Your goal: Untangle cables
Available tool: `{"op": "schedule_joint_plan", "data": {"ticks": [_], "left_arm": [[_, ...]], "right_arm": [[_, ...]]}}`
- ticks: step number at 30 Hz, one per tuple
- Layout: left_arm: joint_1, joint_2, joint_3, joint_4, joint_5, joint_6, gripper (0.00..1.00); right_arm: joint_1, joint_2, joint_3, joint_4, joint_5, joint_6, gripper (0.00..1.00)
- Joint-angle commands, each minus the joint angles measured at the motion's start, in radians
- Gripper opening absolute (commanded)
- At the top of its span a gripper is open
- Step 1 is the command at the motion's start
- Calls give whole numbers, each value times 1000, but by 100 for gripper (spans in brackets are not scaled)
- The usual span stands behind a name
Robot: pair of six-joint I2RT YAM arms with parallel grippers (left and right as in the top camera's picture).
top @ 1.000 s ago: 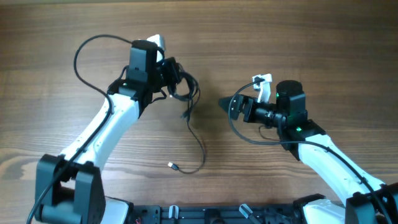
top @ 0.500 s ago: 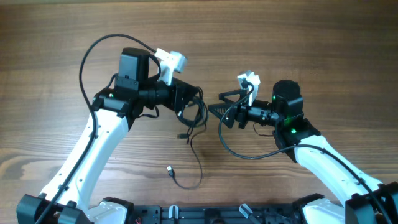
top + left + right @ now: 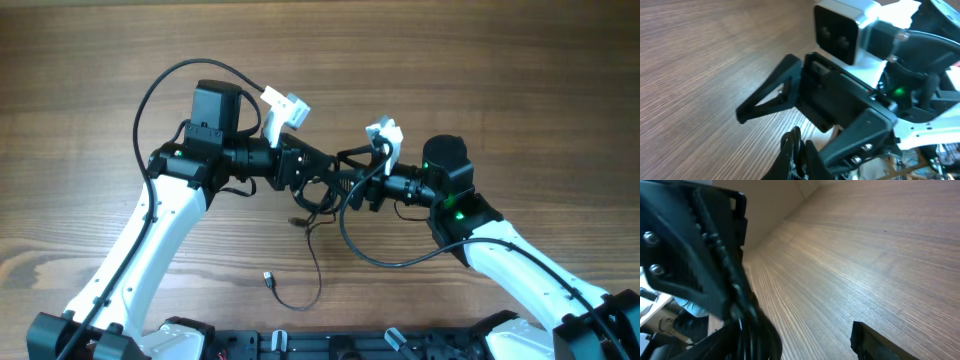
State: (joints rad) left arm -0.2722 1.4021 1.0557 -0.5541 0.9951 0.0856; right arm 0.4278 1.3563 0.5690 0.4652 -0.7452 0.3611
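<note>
Near the middle of the brown wood-grain surface (image 3: 480,80), the left hand (image 3: 325,180) is clamped tight on a knot of thin black cables (image 3: 312,198). One strand trails toward 7 o'clock, ending in a small plug (image 3: 268,279). At the knot's 3 o'clock, the right hand (image 3: 343,172) has its fingers spread apart, closed on nothing I can see.

We see a left arm (image 3: 150,240) and a right arm (image 3: 520,265), both in white shells with black joints. The left hand (image 3: 797,155) and right hand (image 3: 355,175) are black, with angular fingers. Each wrist carries a white camera (image 3: 285,105). Thick black wires (image 3: 150,90) loop off both arms. A green light (image 3: 458,212) glows on the right arm, and silver screws (image 3: 650,237) stud the left hand.
</note>
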Motion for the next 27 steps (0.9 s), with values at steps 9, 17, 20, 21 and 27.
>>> {"op": "schedule_joint_plan", "data": {"ticks": [9,17,20,21,27], "left_arm": [[2,-20,5,-64,-19,72,4],[2,-20,5,-59,79,64,4],[2,-20,5,-56,155,64,4],[2,-20,5,-56,174,64,4],[1,-20,5,-57,314,64,4]], "right_arm": [[-80,-2,14,48,-117,56,74],[-42,9,14,-8,-27,-5,74],[-14,14,14,-32,16,-29,73],[-9,14,14,-32,21,-29,73],[-6,14,14,56,151,105,55]]}}
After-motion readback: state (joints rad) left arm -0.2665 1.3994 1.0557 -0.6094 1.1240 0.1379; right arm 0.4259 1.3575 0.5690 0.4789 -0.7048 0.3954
